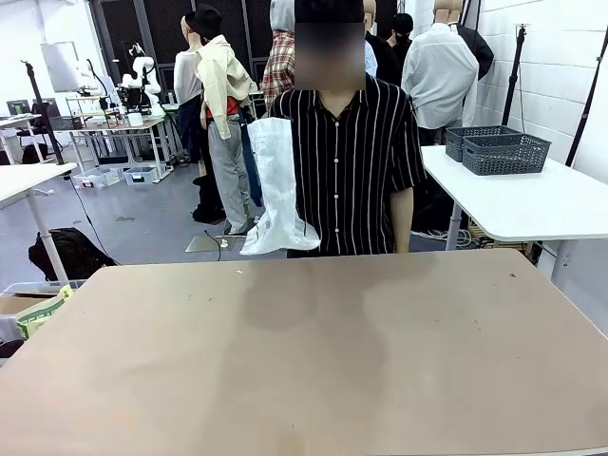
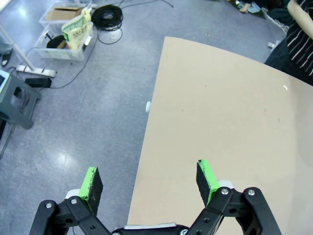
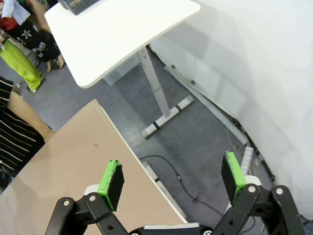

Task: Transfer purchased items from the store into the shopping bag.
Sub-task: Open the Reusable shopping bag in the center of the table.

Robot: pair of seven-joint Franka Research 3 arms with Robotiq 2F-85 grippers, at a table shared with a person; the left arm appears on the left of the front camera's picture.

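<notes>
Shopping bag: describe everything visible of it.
The shopping bag is translucent white plastic, limp and creased. It hangs long and narrow, apparently empty, in front of the person's striped shirt, its top near shoulder height, its lower end flaring out beyond the far edge of the table. What grips its top is unclear. No handles or print can be made out.

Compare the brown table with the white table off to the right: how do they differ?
Colour: the brown table has a tan top, the white table a white one.
Load: the white table carries two dark grey baskets; the brown table bears none.
Place: the person stands at the brown table's far edge; the white table sits farther back, by the wall.
Shared: flat tops, rounded corners.
</notes>
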